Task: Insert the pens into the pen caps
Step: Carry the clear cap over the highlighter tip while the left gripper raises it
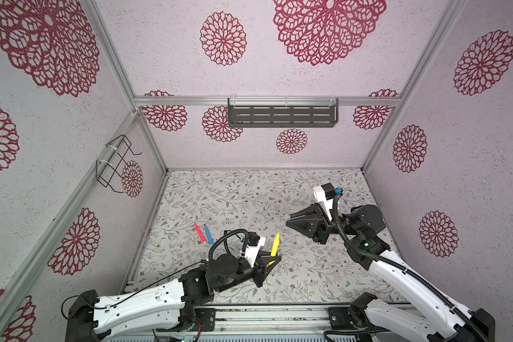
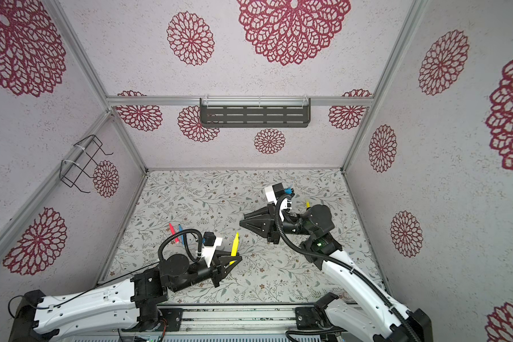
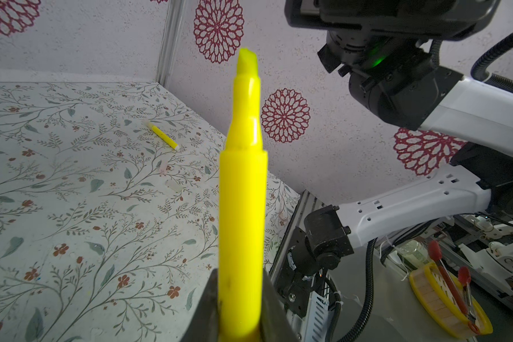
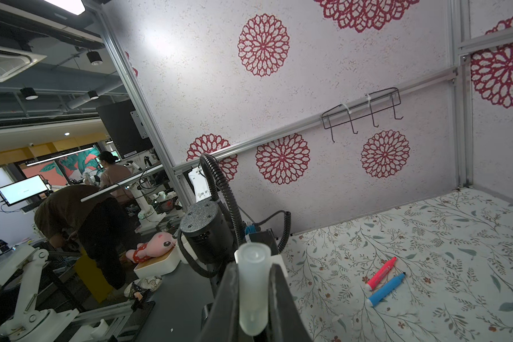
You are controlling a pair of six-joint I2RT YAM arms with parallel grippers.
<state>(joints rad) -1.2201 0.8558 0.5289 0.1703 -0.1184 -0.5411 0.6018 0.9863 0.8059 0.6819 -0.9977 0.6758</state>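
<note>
Left gripper (image 1: 274, 260) clamps a yellow pen (image 3: 242, 207), right gripper (image 4: 253, 266) a cap (image 4: 251, 296), not yet joined; pink pen (image 1: 200, 233) and blue pen (image 1: 208, 234) lie waiting.

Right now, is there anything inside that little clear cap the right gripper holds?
The clear cap in the right gripper looks empty: no pen is in it. Its sides are covered by the gripper's fingers, and the cloudy plastic hides fine detail.

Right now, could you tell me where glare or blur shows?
Right wrist view: a glare patch on the wall, clear cap soft. Left wrist view: held yellow pen soft near the lens. Both top views: evenly lit, no glare.
</note>
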